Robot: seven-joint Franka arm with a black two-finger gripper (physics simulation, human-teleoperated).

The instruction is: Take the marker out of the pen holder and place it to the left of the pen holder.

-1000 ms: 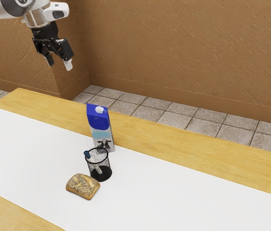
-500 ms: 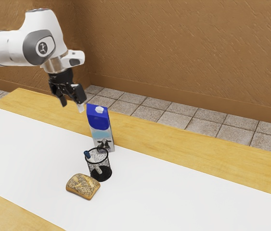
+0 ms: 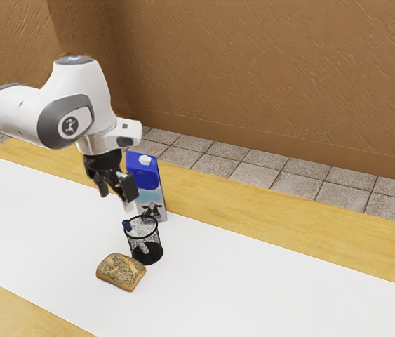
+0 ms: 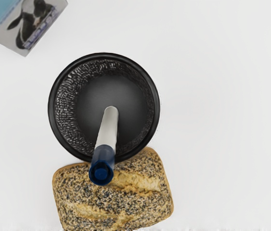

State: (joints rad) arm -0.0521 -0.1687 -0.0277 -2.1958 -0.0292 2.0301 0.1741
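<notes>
Your gripper (image 3: 117, 201), apparently open, has the marker (image 3: 127, 225) below it, leaning toward the exterior view's upper left.

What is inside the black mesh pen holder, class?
Inside the pen holder leans one marker, its blue cap above the rim. Part of the dark floor shows; the patch beneath the marker is covered.

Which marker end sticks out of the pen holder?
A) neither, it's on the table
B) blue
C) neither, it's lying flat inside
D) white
B: the blue end of the marker juts past the rim of the pen holder, the white part running down inside.
</notes>
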